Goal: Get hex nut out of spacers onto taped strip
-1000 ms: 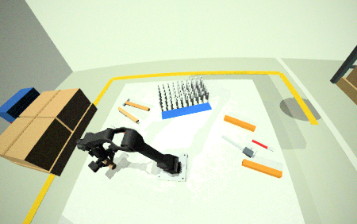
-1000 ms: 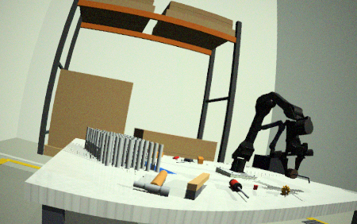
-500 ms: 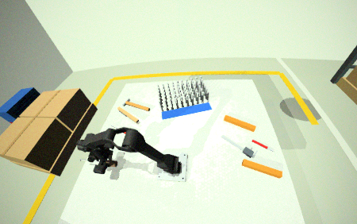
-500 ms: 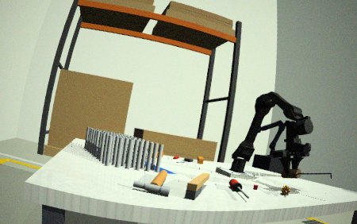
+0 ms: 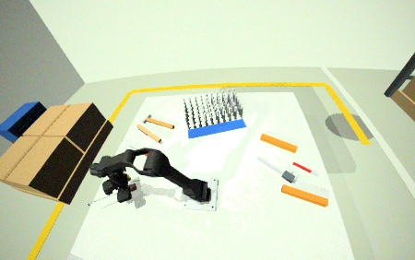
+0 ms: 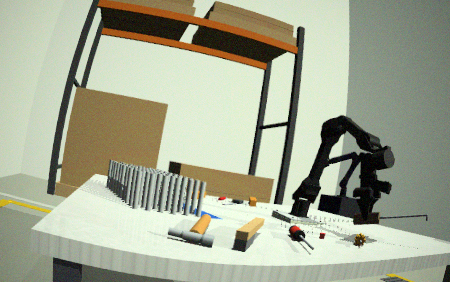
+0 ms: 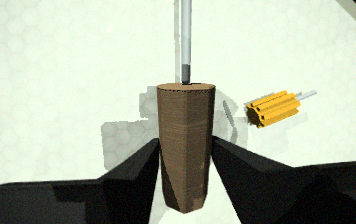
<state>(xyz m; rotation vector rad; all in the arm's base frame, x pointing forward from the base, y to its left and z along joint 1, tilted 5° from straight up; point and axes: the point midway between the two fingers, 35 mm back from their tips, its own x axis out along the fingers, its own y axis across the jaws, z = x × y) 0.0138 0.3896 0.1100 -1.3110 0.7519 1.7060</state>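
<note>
Hiding among the spacers (image 5: 213,111) (image 6: 155,187), any nut escapes view.

Nut indiscernible among spacers (image 5: 213,111) (image 6: 155,187).

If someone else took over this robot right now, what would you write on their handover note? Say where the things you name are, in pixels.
Gripper (image 5: 133,187) (image 6: 366,218) (image 7: 184,142): shut on the wooden handle (image 6: 359,218) (image 7: 185,117) of a thin metal tool, held above the table.
Spacers (image 5: 213,110) (image 6: 155,187): standing, with the blue taped strip (image 5: 217,129) in front.
Nut: can't be made out.
Done: a tool is in hand, its bent tip outside the field.
Left: drag the nut onto the strip, disturb no spacer, lay the tool outside, open the gripper, touch nothing.
</note>
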